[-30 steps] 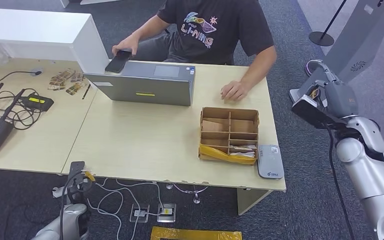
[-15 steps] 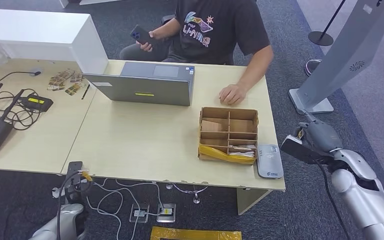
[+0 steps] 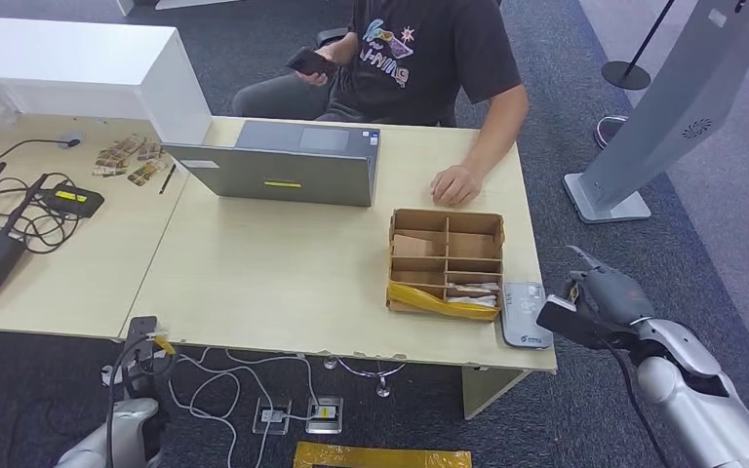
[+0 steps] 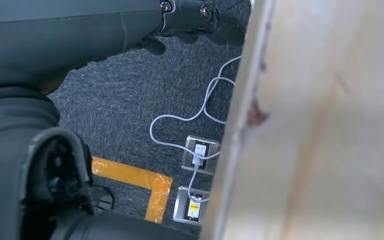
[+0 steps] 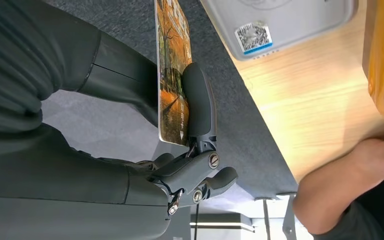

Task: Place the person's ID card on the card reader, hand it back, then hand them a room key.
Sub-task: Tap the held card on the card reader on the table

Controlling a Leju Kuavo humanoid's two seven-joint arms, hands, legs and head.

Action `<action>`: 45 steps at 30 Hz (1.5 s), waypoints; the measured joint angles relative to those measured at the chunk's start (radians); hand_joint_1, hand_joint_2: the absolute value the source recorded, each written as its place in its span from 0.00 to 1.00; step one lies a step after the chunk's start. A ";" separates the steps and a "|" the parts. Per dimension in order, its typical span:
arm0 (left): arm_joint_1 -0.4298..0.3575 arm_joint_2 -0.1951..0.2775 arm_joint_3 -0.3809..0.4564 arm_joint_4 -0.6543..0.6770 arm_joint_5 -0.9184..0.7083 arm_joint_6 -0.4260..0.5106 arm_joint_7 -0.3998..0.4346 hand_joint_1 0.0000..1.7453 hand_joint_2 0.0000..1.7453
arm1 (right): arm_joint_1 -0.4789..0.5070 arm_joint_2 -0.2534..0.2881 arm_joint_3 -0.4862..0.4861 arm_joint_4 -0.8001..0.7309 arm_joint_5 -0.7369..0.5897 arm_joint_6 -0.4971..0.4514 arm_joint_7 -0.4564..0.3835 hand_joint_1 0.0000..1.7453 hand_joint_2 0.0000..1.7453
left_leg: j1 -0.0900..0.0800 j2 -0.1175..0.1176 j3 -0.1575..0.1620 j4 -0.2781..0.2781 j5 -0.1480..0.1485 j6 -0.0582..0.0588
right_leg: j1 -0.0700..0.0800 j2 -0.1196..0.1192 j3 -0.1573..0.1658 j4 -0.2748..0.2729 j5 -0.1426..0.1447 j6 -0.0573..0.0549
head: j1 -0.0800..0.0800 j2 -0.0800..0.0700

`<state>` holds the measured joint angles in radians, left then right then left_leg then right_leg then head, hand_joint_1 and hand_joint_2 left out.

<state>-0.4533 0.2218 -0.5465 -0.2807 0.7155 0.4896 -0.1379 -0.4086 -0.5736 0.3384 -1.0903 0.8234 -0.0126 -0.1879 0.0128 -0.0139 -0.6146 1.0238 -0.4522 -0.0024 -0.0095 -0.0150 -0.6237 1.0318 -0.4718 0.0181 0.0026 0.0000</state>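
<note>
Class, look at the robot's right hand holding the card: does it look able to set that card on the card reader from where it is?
Probably yes. The right hand, pinching the card, hangs just off the table edge beside the card reader, with nothing between them.

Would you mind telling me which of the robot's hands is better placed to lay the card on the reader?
The right hand: it already grips the card and hovers just beside the card reader at the table's corner. The left arm hangs low, below the table edge.

Head high over desk (image 3: 283,283); right wrist close (shares card reader (image 3: 527,314)).
</note>
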 joint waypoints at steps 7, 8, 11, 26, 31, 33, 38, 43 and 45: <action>0.001 0.003 0.001 0.000 -0.002 -0.011 0.002 0.00 0.00 | 0.010 -0.003 0.023 0.000 -0.002 0.002 0.006 1.00 1.00 | 0.000 0.000 0.000 0.000 0.000 0.000 | 0.000 0.000 0.000 0.000 0.000 0.000 | 0.000 0.000; 0.001 0.003 0.001 0.000 -0.002 -0.013 0.002 0.00 0.00 | 0.011 -0.003 0.026 0.000 -0.002 0.002 0.006 1.00 1.00 | 0.000 0.000 0.000 0.000 0.000 0.000 | 0.000 0.000 0.000 0.000 0.000 0.000 | 0.000 0.000; 0.001 0.003 0.002 0.000 -0.003 -0.015 0.002 0.00 0.00 | 0.011 -0.003 0.036 0.000 -0.005 0.001 0.008 1.00 1.00 | 0.000 0.000 0.000 0.000 0.000 0.000 | 0.000 0.000 0.000 0.000 0.000 0.000 | 0.000 0.000; 0.005 0.003 0.027 0.000 -0.024 -0.018 0.002 0.00 0.00 | 0.006 0.008 0.088 -0.003 -0.063 -0.134 0.061 1.00 1.00 | 0.000 0.000 0.000 0.000 0.000 0.000 | 0.000 0.000 0.000 0.000 0.000 0.000 | 0.000 0.000; 0.006 0.002 0.035 0.000 -0.024 -0.017 0.001 0.00 0.00 | -0.016 0.014 0.089 -0.017 -0.068 -0.151 0.069 1.00 1.00 | 0.000 0.000 0.000 0.000 0.000 0.000 | 0.000 0.000 0.000 0.000 0.000 0.000 | 0.000 0.000; 0.007 0.002 0.042 0.000 -0.024 -0.016 0.000 0.00 0.00 | -0.021 0.016 0.089 -0.020 -0.069 -0.159 0.072 1.00 1.00 | 0.000 0.000 0.000 0.000 0.000 0.000 | 0.000 0.000 0.000 0.000 0.000 0.000 | 0.000 0.000; 0.008 0.001 0.051 0.000 -0.026 -0.010 -0.009 0.00 0.00 | -0.038 0.020 0.087 -0.037 -0.069 -0.185 0.084 1.00 1.00 | 0.000 0.000 0.000 0.000 0.000 0.000 | 0.000 0.000 0.000 0.000 0.000 0.000 | 0.000 0.000; 0.009 0.000 0.052 0.000 -0.029 -0.007 -0.017 0.00 0.00 | -0.048 0.013 0.083 -0.063 -0.069 -0.170 0.090 1.00 1.00 | 0.000 0.000 0.000 0.000 0.000 0.000 | 0.000 0.000 0.000 0.000 0.000 0.000 | 0.000 0.000; 0.010 0.000 0.054 0.000 -0.030 -0.008 -0.017 0.00 0.00 | -0.048 0.011 0.083 -0.075 -0.067 -0.156 0.091 1.00 1.00 | 0.000 0.000 0.000 0.000 0.000 0.000 | 0.000 0.000 0.000 0.000 0.000 0.000 | 0.000 0.000</action>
<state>-0.4435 0.2220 -0.4924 -0.2808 0.6851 0.4816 -0.1545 -0.4564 -0.5629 0.4212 -1.1649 0.7568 -0.1685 -0.0973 0.0128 -0.0139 -0.6147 1.0237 -0.4521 -0.0024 -0.0095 -0.0152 -0.6235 1.0318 -0.4717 0.0181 0.0026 0.0000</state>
